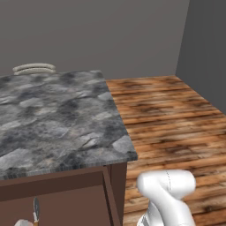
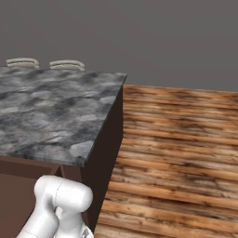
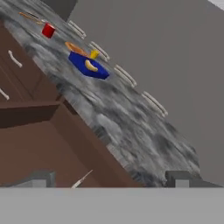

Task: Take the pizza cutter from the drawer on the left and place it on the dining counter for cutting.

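Note:
The drawer [image 1: 66, 201] stands pulled open under the near edge of the dining counter [image 1: 57, 114], a grey marbled slab over dark brown cabinets. Inside the drawer lies the pizza cutter [image 1: 35, 210], a small slender utensil with a grey head and a bit of orange handle. In the hand view the gripper [image 3: 109, 179] hangs open over the drawer's brown inside [image 3: 48, 148]. A thin pale utensil [image 3: 82, 178], apparently the cutter, lies between the two fingertips [image 3: 41, 178] without touching them. Nothing is held.
Far along the counter sit a blue plate [image 3: 89, 66] with food, a yellow item [image 3: 94, 54] and a red cup [image 3: 48, 30]. Beige stool tops [image 1: 34, 68] line the far edge. Cabinet handles [image 3: 14, 58] show beyond the drawer. Wooden floor [image 1: 176, 123] lies to the right.

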